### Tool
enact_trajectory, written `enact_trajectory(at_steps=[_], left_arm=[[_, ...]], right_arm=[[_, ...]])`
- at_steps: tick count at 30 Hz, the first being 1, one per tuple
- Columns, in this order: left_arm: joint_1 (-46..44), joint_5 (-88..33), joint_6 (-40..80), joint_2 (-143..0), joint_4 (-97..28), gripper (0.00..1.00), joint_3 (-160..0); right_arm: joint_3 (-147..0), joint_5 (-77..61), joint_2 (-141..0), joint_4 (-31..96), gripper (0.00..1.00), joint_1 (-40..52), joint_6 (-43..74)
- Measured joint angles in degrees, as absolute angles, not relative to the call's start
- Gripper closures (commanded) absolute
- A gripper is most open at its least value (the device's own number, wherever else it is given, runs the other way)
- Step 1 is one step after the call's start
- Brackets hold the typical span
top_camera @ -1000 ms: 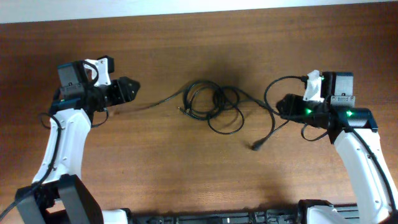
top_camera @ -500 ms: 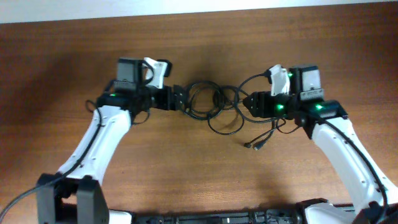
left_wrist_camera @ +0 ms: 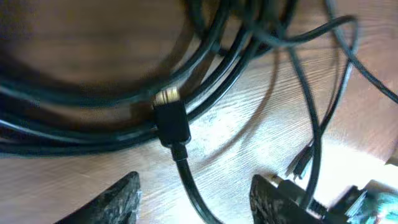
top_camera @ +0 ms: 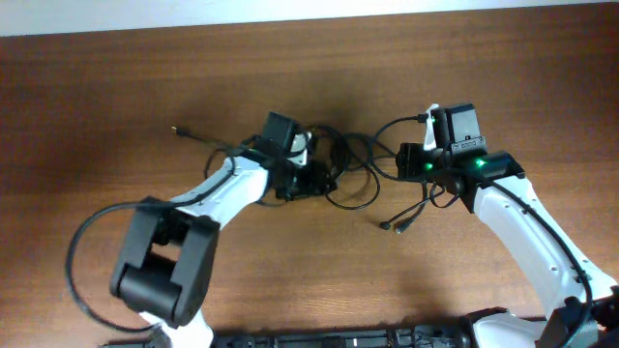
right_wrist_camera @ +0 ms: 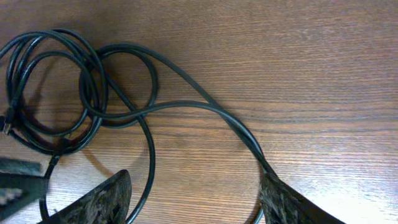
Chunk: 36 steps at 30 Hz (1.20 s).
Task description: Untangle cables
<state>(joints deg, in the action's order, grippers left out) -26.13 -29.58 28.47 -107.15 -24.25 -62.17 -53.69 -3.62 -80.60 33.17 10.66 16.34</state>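
Note:
The cables (top_camera: 343,155) lie as a black tangle of loops mid-table. My left gripper (top_camera: 316,180) is over the tangle's left side. In the left wrist view it (left_wrist_camera: 193,200) is open, and a black cord with a gold-tipped plug (left_wrist_camera: 172,124) runs down between its fingers without being clamped. My right gripper (top_camera: 401,160) stands at the tangle's right edge. In the right wrist view it (right_wrist_camera: 193,202) is open over bare wood. One cord (right_wrist_camera: 149,162) passes just inside its left finger and another meets its right finger (right_wrist_camera: 283,199). The coil (right_wrist_camera: 93,87) lies beyond.
A loose plug end (top_camera: 387,225) lies toward the front, below my right gripper. A thin cord end (top_camera: 177,129) trails off to the left of the tangle. The right arm's own thicker wire (top_camera: 392,130) arches beside the tangle. The wooden table (top_camera: 290,280) ends at a pale strip along the back.
Both arms have closed in on the tangle. The left one swung from the far left to the tangle's left side; the right one shifted left to its right edge.

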Motion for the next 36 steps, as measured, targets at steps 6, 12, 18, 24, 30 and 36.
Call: enact_trajectory(at_steps=[6, 12, 18, 24, 30, 36], left_arm=[[-29.65, -29.58, 36.38, -109.14, -24.08, 0.62, -62.17], [-30.44, -29.56, 39.11, -109.19, -19.05, 1.0, -62.17], [-26.26, -29.63, 35.03, -109.19, -24.51, 1.0, -62.24], [-17.91, -24.88, 22.13, -101.58, -30.98, 1.0, -62.24], [-10.7, -20.34, 13.61, -85.67, -38.41, 0.97, -62.22], [-5.23, -32.01, 1.34, -75.02, -43.22, 0.85, -62.22]], right_arm=[[-53.69, -2.79, -80.6, 34.35, 0.33, 10.66, 16.51], [-53.69, -2.79, -80.6, 36.01, 0.26, 10.66, 16.53], [-53.69, -2.87, -80.6, 36.4, 0.1, 10.66, 16.71], [-53.67, -8.56, -80.64, 33.06, 0.09, 10.66, 16.58], [-53.69, -11.99, -80.64, 29.85, 0.09, 10.66, 16.56], [-53.69, -12.8, -81.69, 29.52, 0.1, 10.66, 16.53]])
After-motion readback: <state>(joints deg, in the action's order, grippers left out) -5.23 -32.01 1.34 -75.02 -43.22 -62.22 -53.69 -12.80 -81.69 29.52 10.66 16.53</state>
